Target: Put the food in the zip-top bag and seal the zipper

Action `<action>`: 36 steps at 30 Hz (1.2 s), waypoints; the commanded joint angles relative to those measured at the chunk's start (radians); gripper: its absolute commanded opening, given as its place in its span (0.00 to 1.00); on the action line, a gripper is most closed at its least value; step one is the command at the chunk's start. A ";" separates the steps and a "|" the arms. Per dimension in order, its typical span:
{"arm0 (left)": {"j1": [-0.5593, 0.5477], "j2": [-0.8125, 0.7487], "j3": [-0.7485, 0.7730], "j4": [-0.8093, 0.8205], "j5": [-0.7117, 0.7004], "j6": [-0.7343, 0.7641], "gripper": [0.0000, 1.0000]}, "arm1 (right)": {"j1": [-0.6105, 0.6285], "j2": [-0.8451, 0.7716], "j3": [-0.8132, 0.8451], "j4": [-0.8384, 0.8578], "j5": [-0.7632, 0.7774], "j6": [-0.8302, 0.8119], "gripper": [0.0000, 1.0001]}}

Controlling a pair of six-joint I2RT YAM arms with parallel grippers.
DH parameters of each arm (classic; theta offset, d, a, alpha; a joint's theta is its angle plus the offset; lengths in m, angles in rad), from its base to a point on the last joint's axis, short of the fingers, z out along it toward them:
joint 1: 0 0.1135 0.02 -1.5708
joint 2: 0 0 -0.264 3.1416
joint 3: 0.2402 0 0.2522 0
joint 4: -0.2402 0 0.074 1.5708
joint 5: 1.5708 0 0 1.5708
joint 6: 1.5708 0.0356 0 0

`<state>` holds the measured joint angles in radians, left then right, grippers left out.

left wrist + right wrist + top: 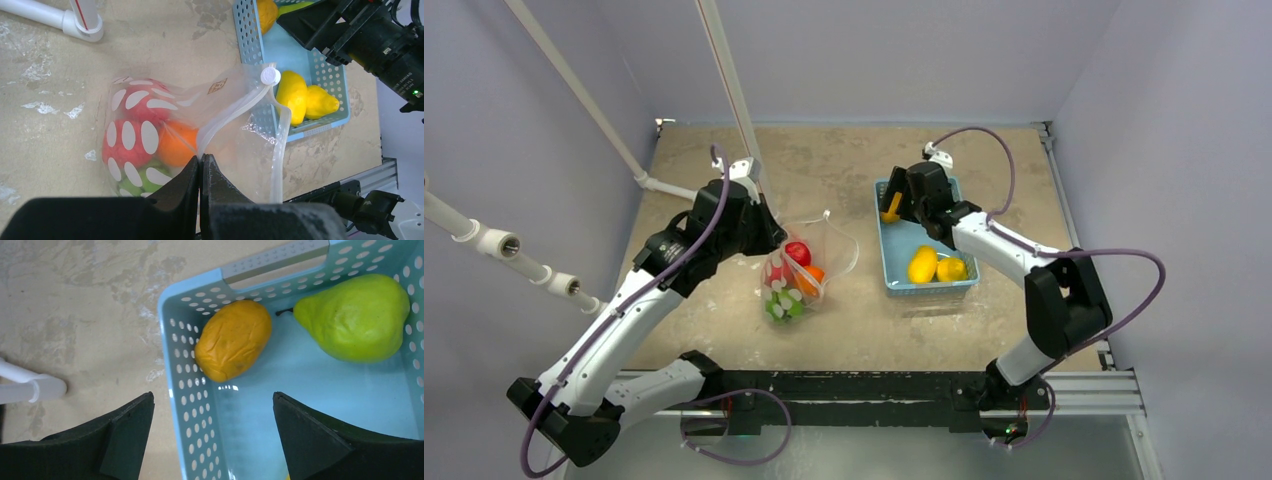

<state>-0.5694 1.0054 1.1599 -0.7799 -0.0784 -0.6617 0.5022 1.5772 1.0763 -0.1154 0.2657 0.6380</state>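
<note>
Zip-top bag lies mid table, just left of the blue basket, with red, orange and green fruit inside. Left end effector is clamped on its zipper. Right end effector is spread wide, straddling the basket's left wall beside an orange fruit. Risk: descending here strikes the wall and shoves the basket into the bag; the thin pinch may slip. More room lies toward the far table.

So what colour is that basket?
The basket is light blue with small holes, clearest in the right wrist view.
</note>
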 commanded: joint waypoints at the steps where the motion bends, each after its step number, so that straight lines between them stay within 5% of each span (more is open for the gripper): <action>1: 0.008 0.003 0.029 0.059 0.003 -0.010 0.00 | -0.028 0.027 -0.022 0.089 -0.016 0.061 0.90; 36: 0.009 0.024 0.006 0.058 -0.012 -0.005 0.00 | -0.121 0.261 0.016 0.267 -0.103 0.106 0.83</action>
<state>-0.5686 1.0286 1.1599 -0.7639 -0.0826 -0.6624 0.3901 1.8477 1.0527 0.1028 0.1635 0.7265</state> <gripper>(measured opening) 0.008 0.850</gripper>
